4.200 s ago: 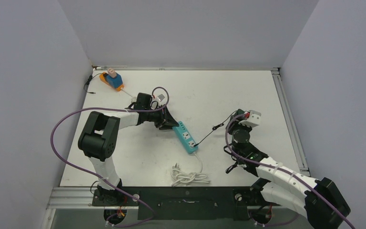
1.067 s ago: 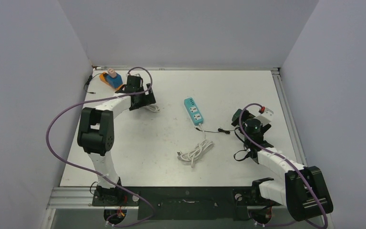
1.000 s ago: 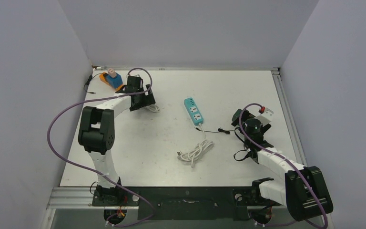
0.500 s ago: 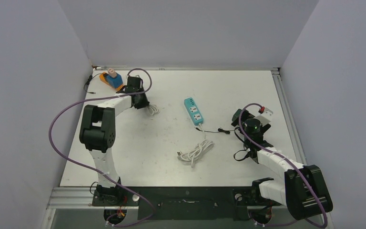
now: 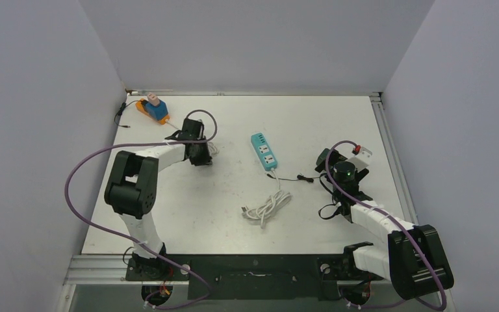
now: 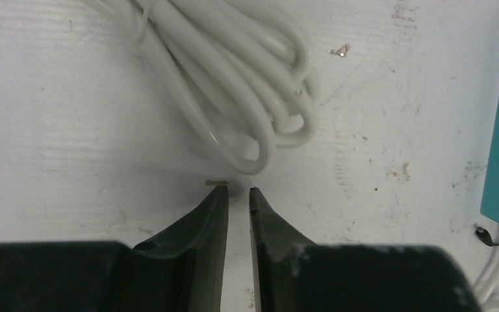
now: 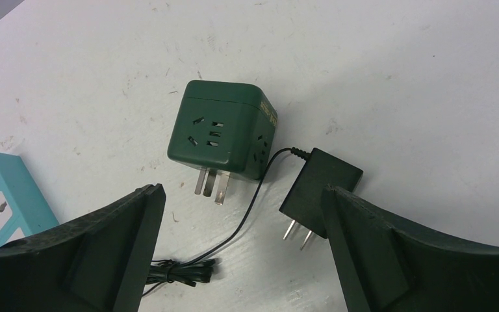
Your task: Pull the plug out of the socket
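1. White tabletop (image 5: pixel 312 123): short orange plastic power strip (image 5: pixel 143 108) in the far-left corner, with a small blue cube plug (image 5: pixel 158 109) seated on it.
2. Left hand (image 6: pixel 238 195) is near that strip, nearly pressed together and empty; right hand (image 7: pixel 240 190) is well away, spread wide.
3. Plug looks light, rigid, probably snug, so pinch its flat sides.

1. The blue plug (image 5: pixel 156 107) sits on the orange power strip (image 5: pixel 143 109) at the far left corner of the table (image 5: pixel 312 123).
2. The left gripper (image 5: pixel 200 156) is beside a small white cord bundle (image 5: pixel 211 148), apart from the orange strip.
3. A teal power strip (image 5: pixel 265 151) lies mid-table, and its white cord (image 5: pixel 266 207) is coiled nearer the arm bases.
4. The right gripper (image 5: pixel 328 162) is over the table's right side, near a thin black wire (image 5: pixel 297 177).
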Controlling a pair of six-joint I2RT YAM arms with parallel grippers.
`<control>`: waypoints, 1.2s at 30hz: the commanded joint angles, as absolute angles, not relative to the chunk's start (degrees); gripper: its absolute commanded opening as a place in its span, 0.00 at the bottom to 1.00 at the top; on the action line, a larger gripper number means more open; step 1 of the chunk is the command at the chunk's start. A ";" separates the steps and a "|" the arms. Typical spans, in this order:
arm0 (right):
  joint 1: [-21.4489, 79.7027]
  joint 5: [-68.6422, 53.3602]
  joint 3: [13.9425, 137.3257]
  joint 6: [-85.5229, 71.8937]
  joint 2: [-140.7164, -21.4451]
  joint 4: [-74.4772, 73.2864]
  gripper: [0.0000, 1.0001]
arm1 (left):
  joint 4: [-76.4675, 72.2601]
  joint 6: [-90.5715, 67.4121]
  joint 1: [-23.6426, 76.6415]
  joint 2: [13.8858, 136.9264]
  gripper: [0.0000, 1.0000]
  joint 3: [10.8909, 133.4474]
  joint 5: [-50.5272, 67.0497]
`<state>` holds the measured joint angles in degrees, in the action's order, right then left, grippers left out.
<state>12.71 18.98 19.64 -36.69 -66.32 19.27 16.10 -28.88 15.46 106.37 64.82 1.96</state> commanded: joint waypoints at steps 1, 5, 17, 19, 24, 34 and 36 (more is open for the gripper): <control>12.26 18.69 19.60 -36.71 -65.89 21.44 0.95 | 14.10 -30.46 15.30 102.00 0.18 64.61 5.55; 12.30 18.91 19.56 -36.55 -66.04 21.40 0.95 | 5.90 -35.27 13.77 99.26 0.27 62.12 9.87; 12.28 18.58 20.28 -36.38 -67.41 21.40 0.95 | 9.33 -37.94 11.89 106.12 0.68 72.44 0.81; 12.28 18.65 20.36 -36.33 -67.50 21.28 0.95 | 10.23 -38.51 11.71 107.35 0.72 72.89 0.77; 12.30 18.55 20.42 -36.38 -67.80 21.32 0.95 | 9.19 -40.71 11.21 109.37 0.81 71.71 1.41; 12.30 18.58 20.38 -36.38 -67.93 21.34 0.95 | 9.65 -37.21 11.16 115.93 0.49 75.03 4.77; 12.30 18.61 20.47 -36.32 -67.85 21.35 0.95 | 9.22 -36.77 11.14 116.51 0.37 74.47 4.52</control>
<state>12.71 18.63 19.64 -36.69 -67.44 19.31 9.52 -38.83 11.44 114.19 73.41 3.09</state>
